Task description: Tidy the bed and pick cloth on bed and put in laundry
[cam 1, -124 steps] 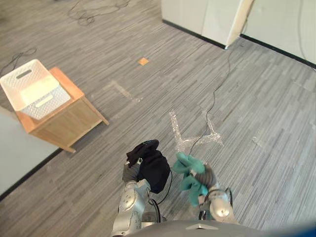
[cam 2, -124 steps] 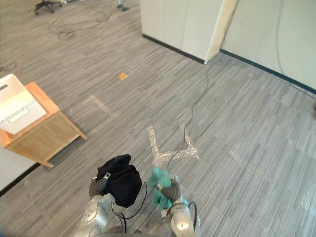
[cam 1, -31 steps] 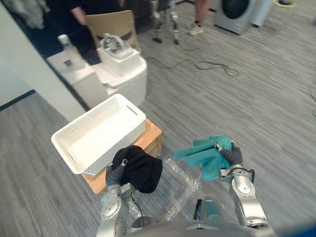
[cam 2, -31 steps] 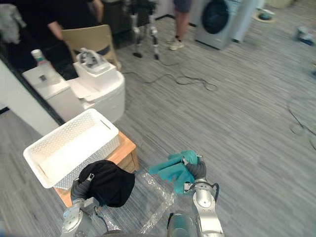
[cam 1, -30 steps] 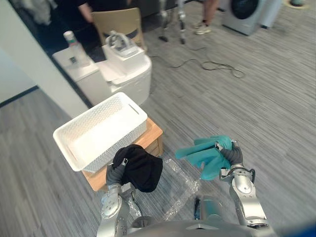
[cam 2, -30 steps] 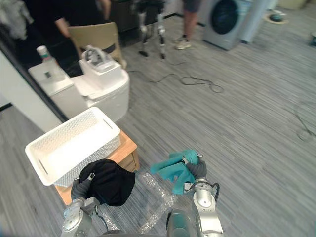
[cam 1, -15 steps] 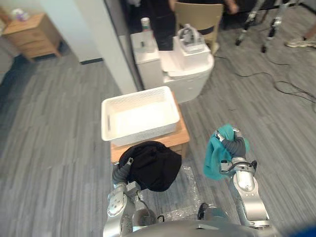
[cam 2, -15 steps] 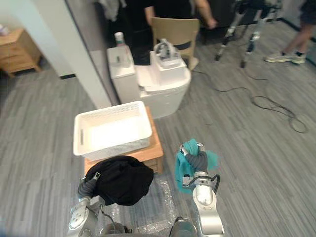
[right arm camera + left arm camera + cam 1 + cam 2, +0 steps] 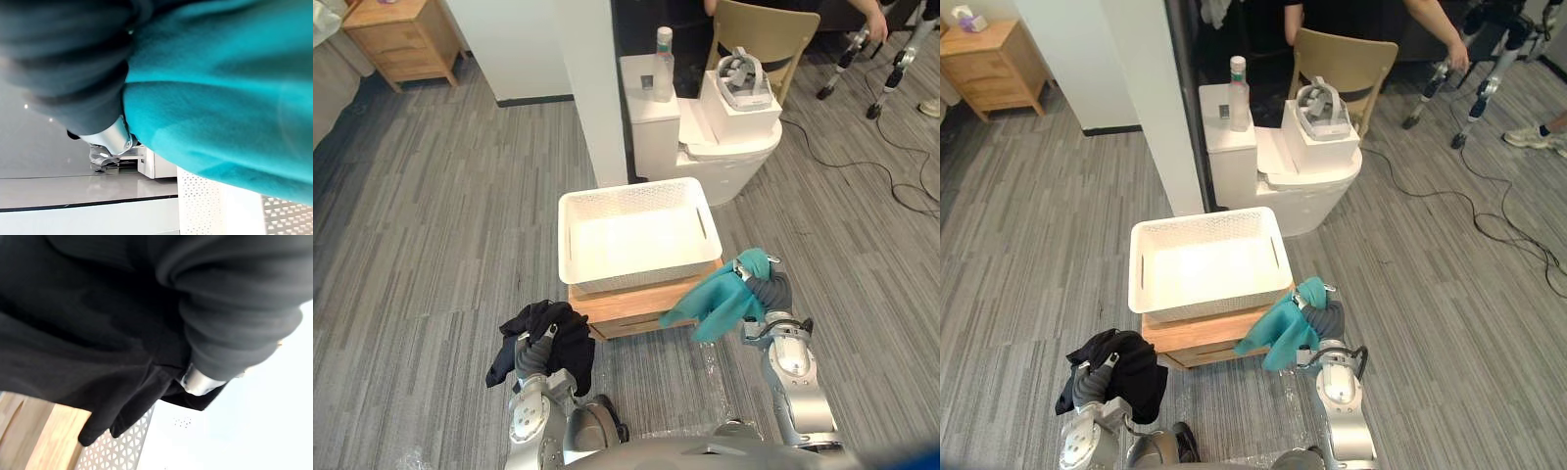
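A white perforated laundry basket (image 9: 570, 245) sits on a low wooden stand (image 9: 646, 305) straight ahead. My left hand (image 9: 534, 355) is low at the left of the stand, shut on a bunched black cloth (image 9: 563, 338) that drapes over it; in the left wrist view the black cloth (image 9: 98, 323) covers the fingers (image 9: 198, 382). At the stand's right corner my right hand (image 9: 771, 292) is shut on a teal cloth (image 9: 715, 302), which hangs toward the basket's near right corner. The teal cloth (image 9: 220, 98) also drapes past the fingers (image 9: 110, 137) in the right wrist view.
Behind the basket stands a white unit (image 9: 724, 147) carrying a bottle (image 9: 664, 49) and a headset (image 9: 742, 76). A white pillar (image 9: 592, 88), a chair (image 9: 773, 34) and a person's arm (image 9: 1440, 24) are beyond. A wooden nightstand (image 9: 396, 39) is far left; cables (image 9: 891, 186) lie right.
The camera has swung, so the basket and stand now sit centred ahead. The black cloth hangs lower at the left, the teal cloth swings toward the basket. Both hands keep their hold.
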Available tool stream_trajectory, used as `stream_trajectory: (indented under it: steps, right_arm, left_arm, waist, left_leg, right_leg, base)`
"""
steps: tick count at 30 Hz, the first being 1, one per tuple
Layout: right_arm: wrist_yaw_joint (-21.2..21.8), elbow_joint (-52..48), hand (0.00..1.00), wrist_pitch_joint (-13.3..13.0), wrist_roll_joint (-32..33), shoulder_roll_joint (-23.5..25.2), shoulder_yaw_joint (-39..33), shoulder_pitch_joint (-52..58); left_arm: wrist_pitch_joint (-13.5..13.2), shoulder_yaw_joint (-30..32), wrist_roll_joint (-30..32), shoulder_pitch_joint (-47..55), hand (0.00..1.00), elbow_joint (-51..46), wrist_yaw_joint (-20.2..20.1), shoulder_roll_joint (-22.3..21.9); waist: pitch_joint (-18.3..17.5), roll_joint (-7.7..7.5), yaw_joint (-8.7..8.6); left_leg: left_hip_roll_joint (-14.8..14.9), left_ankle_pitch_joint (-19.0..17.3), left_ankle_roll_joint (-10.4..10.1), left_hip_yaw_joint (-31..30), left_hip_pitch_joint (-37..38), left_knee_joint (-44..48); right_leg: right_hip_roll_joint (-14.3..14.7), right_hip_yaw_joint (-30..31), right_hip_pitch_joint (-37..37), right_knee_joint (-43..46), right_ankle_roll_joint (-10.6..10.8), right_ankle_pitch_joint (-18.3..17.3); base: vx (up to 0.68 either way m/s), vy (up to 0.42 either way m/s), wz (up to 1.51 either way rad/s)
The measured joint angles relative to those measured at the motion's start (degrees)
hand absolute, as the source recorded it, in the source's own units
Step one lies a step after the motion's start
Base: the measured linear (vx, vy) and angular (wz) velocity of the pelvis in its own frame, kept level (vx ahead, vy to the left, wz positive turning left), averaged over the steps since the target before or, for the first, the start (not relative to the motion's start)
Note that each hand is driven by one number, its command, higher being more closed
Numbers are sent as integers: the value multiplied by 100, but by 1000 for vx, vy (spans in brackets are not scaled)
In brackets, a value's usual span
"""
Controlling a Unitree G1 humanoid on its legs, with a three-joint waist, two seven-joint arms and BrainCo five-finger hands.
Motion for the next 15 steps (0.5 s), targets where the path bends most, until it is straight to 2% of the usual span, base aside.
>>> stream_trajectory:
  steps: [1,2,3,4,5,6,8,9,10,12,13,15]
  right_arm:
    - [-1,1,100,1,-31,-35,-6,-11]
    - [-4,2,100,1,-38,-45,-13,-13]
    - [-9,29,100,4,-41,-48,-64,-18]
    - [-4,32,100,7,-43,14,-36,-19]
    - [-4,32,100,7,-44,28,-28,-25]
    - [-7,30,100,6,-43,26,-42,-40]
    - [-20,18,100,-6,-39,19,-48,-126]
    - [-24,16,100,-7,-36,18,-46,-154]
    - [-54,14,100,-9,-32,-84,-54,-239]
    - [-123,-71,100,-10,-30,-243,-59,-322]
    - [-133,-124,100,-9,-26,-283,-70,-342]
    - [-139,-239,100,-9,-23,-306,-190,-337]
  left_arm:
    - [11,9,54,56,100,0,-31,25]
    - [20,12,56,72,100,-1,-36,48]
    - [40,6,95,80,100,-5,-36,75]
    - [50,21,107,61,100,-4,-31,225]
    - [56,21,109,60,100,-3,-31,283]
    - [58,19,111,24,100,2,-32,331]
    - [58,-6,117,-86,100,54,-40,319]
    - [58,-16,122,-117,100,90,-44,336]
    - [74,-59,149,-208,100,235,-43,336]
    - [88,-224,158,-306,100,259,-55,286]
    - [89,-275,159,-342,100,266,-83,239]
    - [89,-376,155,-379,100,267,-146,170]
  waist:
    - [1,-4,-7]
    - [1,-1,-14]
    - [4,2,-38]
    - [6,-25,-131]
    - [1,-56,-162]
    - [-13,-83,-190]
    - [-20,-98,-192]
    - [-34,-125,-190]
    - [-65,-82,-201]
    - [-59,142,-170]
    - [-49,200,-193]
    - [-36,212,-217]
  left_leg:
    - [-87,26,48,34,126,-172]
    - [-112,60,100,21,205,-234]
    - [-132,87,163,6,312,-369]
    - [-105,96,191,-42,340,-434]
    - [-93,109,203,-78,370,-479]
    - [-51,122,186,-149,435,-533]
    - [-35,152,147,-180,644,-625]
    - [-62,157,136,-191,658,-621]
    - [-34,179,63,-275,669,-654]
    - [60,281,-92,-304,671,-830]
    - [67,332,-128,-311,706,-946]
    - [48,453,-169,-313,905,-1189]
  right_leg:
    - [-122,219,-362,683,-317,46]
    - [-160,301,-544,1017,-474,116]
    - [-164,581,-934,1591,-718,46]
    - [74,868,-1148,1873,-613,-369]
    - [238,985,-1206,1887,-596,-545]
    - [595,1158,-1272,1774,-579,-789]
    - [1194,1245,-1292,984,-677,-780]
    - [1307,1277,-1262,634,-733,-591]
    - [1399,1326,-1079,302,-704,-503]
    - [1552,1291,-972,-58,-740,-351]
    - [1574,1239,-914,-134,-741,-351]
    - [1606,1167,-737,-231,-747,-347]
  base:
    - [29,156,-14]
    - [72,184,-11]
    - [96,126,11]
    - [115,88,20]
    - [109,9,37]
    - [160,-65,29]
    - [172,-104,21]
    - [149,-133,11]
    - [149,-116,5]
    - [117,-81,2]
    - [102,-84,13]
    - [57,-45,14]
